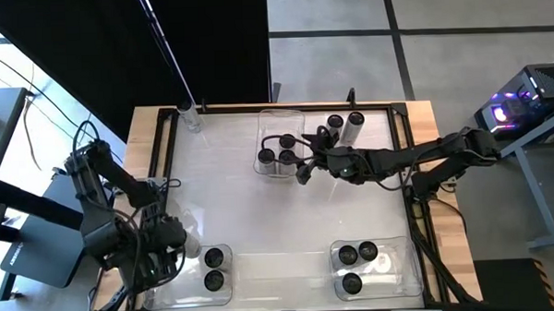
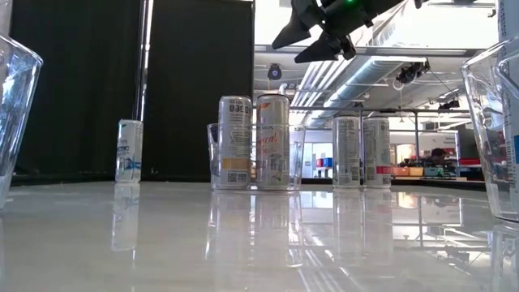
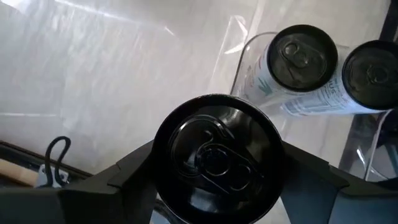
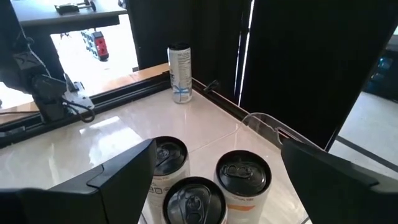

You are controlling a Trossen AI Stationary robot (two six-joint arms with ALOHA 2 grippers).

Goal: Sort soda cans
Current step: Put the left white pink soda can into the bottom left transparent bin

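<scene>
Beside the left claw's can [image 3: 217,158], bin [image 3: 239,56] seemingly close.

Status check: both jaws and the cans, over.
Left gripper shut on a can beside the near-left bin. Right gripper, jaws open, above three cans in the far bin. Nothing blocking.

The bench [image 1: 288,220] was a glossy white surface inside a dark frame with wooden edges. Three clear bins sat on it: one at the far middle [image 1: 281,141] with three cans inside, one at the near left [image 1: 207,269] with two, one at the near right [image 1: 378,267] with three. Two cans [image 1: 343,127] stood directly on the bench just right of the far bin, and a lone can [image 1: 193,115] stood at the far left corner.
</scene>
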